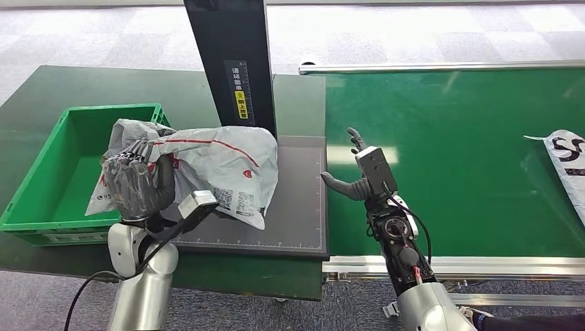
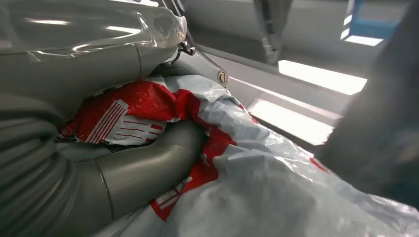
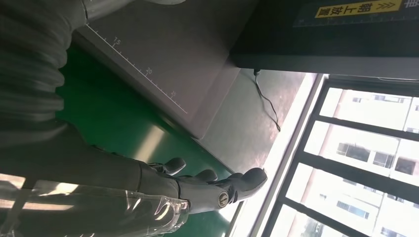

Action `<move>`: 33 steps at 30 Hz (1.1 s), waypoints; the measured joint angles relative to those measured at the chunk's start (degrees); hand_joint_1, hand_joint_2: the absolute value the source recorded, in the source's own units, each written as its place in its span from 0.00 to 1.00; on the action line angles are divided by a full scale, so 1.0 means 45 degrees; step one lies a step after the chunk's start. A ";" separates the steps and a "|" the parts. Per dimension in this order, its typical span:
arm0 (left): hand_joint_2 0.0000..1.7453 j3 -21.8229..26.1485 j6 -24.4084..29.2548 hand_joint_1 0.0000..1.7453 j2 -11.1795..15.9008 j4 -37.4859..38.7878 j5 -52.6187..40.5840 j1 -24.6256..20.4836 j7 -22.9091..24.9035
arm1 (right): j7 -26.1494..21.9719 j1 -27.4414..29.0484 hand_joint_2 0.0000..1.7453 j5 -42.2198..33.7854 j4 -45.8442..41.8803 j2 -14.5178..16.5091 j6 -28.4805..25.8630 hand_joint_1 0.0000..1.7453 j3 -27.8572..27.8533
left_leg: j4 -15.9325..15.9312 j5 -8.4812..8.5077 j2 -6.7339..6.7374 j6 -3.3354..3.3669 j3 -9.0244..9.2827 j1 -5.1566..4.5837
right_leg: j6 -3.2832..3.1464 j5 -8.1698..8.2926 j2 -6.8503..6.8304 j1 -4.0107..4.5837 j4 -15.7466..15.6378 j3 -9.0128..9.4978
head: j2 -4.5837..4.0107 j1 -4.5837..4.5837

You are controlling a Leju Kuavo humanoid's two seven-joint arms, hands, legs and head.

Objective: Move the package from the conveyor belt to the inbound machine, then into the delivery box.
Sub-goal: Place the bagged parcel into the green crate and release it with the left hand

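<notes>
A grey carpeted floor (image 1: pixel 414 34) surrounds a dark green table (image 1: pixel 41 89), which butts against the green conveyor belt (image 1: pixel 469 158) on its right. On the table's right part lies the inbound machine's grey ruled platform (image 1: pixel 296 207), with the machine's black post (image 1: pixel 231 62) rising from the platform's far edge. A green delivery box (image 1: pixel 41 172) sits at the table's left edge; its near-right corner is overlapped by the package, and its inside otherwise shows bare green floor.

The package (image 1: pixel 221 165) is a crumpled grey-white plastic mailer with red stripes and printed codes. It is held above the platform's left half and sags over the box's right rim. The left hand (image 1: pixel 134 186) grips its left end, fingers curled into the bunched plastic; the left wrist view shows the thumb pressed into the red-printed folds.

The right hand (image 1: pixel 362 172) hovers over the belt's left edge, just beside the platform, fingers spread and holding nothing. A second mailer (image 1: pixel 569 165) lies at the belt's right edge, well apart.
</notes>
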 joint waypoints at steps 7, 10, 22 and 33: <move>1.00 0.0842 -0.0030 1.00 0.2292 0.4146 -0.0764 -0.2649 0.5041 | -0.0147 0.0042 1.00 -0.0218 -0.0087 -0.0014 0.0622 0.00 -0.0005 | -0.0003 0.0043 0.0015 -0.0033 0.0007 0.0020 | -0.0033 0.0026 0.0011 0.0023 0.0014 -0.0005 | 0.0002 0.0001; 1.00 0.1329 -0.0025 0.97 0.3009 0.5692 -0.0543 -0.3589 0.5450 | -0.0163 0.0089 1.00 -0.0266 -0.0222 -0.0017 0.0684 0.00 -0.0005 | -0.0002 0.0044 0.0020 -0.0034 0.0005 0.0019 | -0.0033 0.0026 0.0017 0.0022 0.0016 -0.0008 | 0.0001 0.0002; 0.00 0.2005 -0.0123 1.00 0.4030 0.9203 -0.0951 -0.5271 0.6735 | 0.0058 0.0323 1.00 -0.0312 -0.0806 -0.0004 0.0855 0.00 -0.0005 | 0.0000 0.0038 0.0006 -0.0030 -0.0014 0.0008 | -0.0026 0.0021 0.0011 0.0010 0.0010 -0.0015 | 0.0000 0.0001; 0.00 0.5920 -0.0029 1.00 0.3275 0.7209 -0.0010 -0.4950 0.1723 | 0.0029 0.0424 1.00 -0.0440 -0.0942 -0.0001 0.1050 0.00 0.0026 | 0.0000 0.0037 0.0020 -0.0032 -0.0024 0.0014 | -0.0026 0.0021 0.0020 0.0017 0.0011 -0.0034 | 0.0000 0.0004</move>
